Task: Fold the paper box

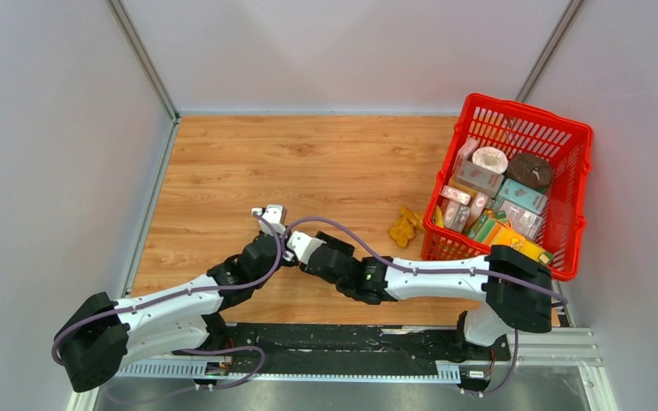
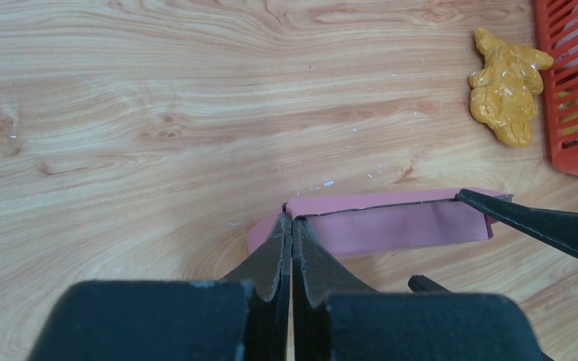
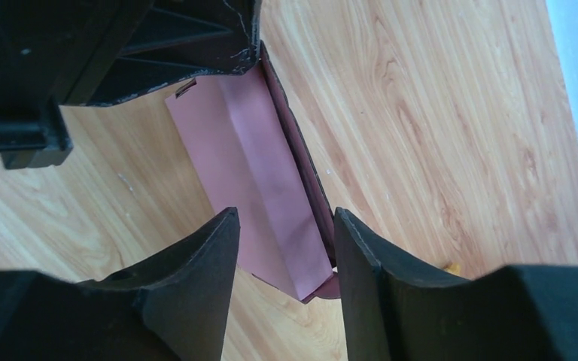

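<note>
Found left gripper [image 2: 292, 229] clamped tight on the left corner of the pink paper box [image 2: 391, 226], lower centre of frame, held above the wooden table [image 2: 158, 113]. Saw right gripper [image 3: 282, 218] spread astride the box's other end. Beyond, upper right: yellow figurine [image 2: 506, 90], red basket [image 2: 546, 90].

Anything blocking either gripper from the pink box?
Nothing visible. The left gripper is shut on one end of the box; the right gripper straddles the other end. The yellow toy and basket sit off to the side.
</note>
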